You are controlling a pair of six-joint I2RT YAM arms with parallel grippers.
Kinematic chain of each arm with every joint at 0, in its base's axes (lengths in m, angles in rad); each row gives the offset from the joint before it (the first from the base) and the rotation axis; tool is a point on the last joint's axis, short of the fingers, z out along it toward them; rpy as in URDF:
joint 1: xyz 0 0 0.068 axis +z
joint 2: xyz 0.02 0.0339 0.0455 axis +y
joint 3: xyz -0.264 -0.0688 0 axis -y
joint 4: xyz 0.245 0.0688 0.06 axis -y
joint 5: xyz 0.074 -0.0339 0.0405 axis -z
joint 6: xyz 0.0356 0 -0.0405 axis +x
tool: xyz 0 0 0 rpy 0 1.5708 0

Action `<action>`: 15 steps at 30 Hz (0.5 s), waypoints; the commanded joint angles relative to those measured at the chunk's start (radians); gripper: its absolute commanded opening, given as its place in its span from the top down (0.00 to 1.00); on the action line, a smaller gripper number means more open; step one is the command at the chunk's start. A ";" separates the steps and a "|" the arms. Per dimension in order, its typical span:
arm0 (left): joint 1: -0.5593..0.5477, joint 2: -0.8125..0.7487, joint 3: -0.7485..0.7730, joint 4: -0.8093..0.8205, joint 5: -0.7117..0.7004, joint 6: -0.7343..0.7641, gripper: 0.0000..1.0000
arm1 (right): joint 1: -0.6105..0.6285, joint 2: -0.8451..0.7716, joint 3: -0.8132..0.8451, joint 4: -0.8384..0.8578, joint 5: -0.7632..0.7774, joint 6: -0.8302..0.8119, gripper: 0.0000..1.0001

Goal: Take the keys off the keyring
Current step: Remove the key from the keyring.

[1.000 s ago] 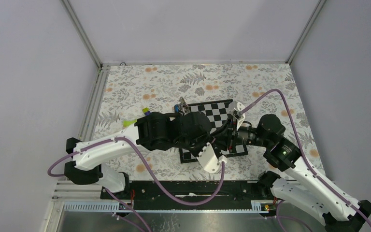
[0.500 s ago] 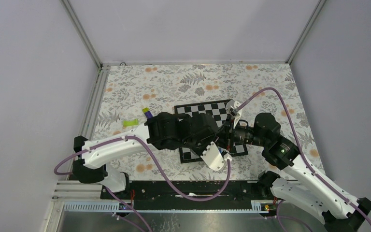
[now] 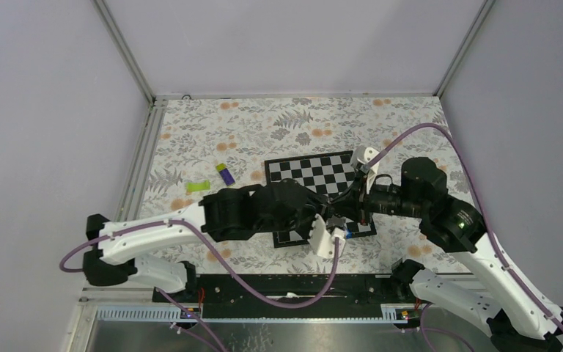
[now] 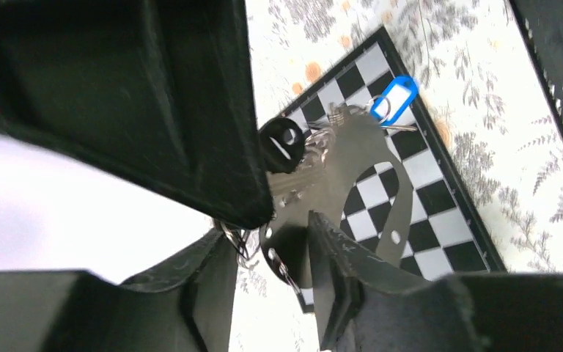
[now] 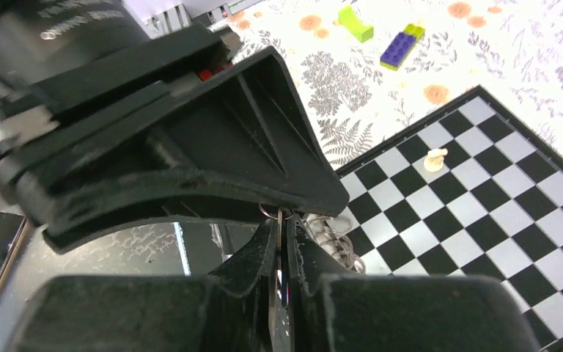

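Both grippers meet over the middle of the chessboard [image 3: 315,172]. My right gripper [image 5: 283,253] is shut on a thin flat metal piece, seen edge-on, which looks like one of the keys [image 5: 281,242], with a small wire ring at its top. From there the keyring [image 4: 370,158] hangs as a grey strap with holes. Its blue tag [image 4: 394,99] and a black-headed key [image 4: 286,139] sit close together. My left gripper [image 4: 271,286] is open, and the strap's end lies against its right finger [image 4: 330,279]. From the top view the bundle is mostly hidden under the left gripper [image 3: 328,217] and right gripper [image 3: 352,211].
A pale pawn [image 5: 434,158] stands on the chessboard. A lime-green piece [image 3: 198,186] and a purple-and-yellow brick [image 3: 225,173] lie on the floral cloth left of the board. The arms' base rail [image 3: 264,282] runs along the near edge.
My left gripper has opened and shifted slightly to the right. The right gripper closed and stays shut. The key bundle moved from the board's far-left corner to its near edge.
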State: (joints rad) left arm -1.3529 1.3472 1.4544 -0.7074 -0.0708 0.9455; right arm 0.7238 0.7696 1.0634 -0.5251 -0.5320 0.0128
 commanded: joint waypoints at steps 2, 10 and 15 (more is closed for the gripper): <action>-0.008 -0.128 -0.163 0.352 0.102 -0.126 0.51 | 0.002 0.020 0.181 -0.083 -0.008 -0.129 1.00; -0.008 -0.242 -0.293 0.551 0.074 -0.197 0.37 | 0.001 0.073 0.297 -0.238 0.015 -0.199 1.00; -0.006 -0.306 -0.374 0.688 0.011 -0.235 0.32 | 0.002 0.099 0.361 -0.317 0.019 -0.239 1.00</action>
State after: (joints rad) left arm -1.3560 1.0992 1.1172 -0.2134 -0.0196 0.7696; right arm 0.7238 0.8536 1.3540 -0.7837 -0.5297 -0.1703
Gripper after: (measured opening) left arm 0.667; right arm 0.098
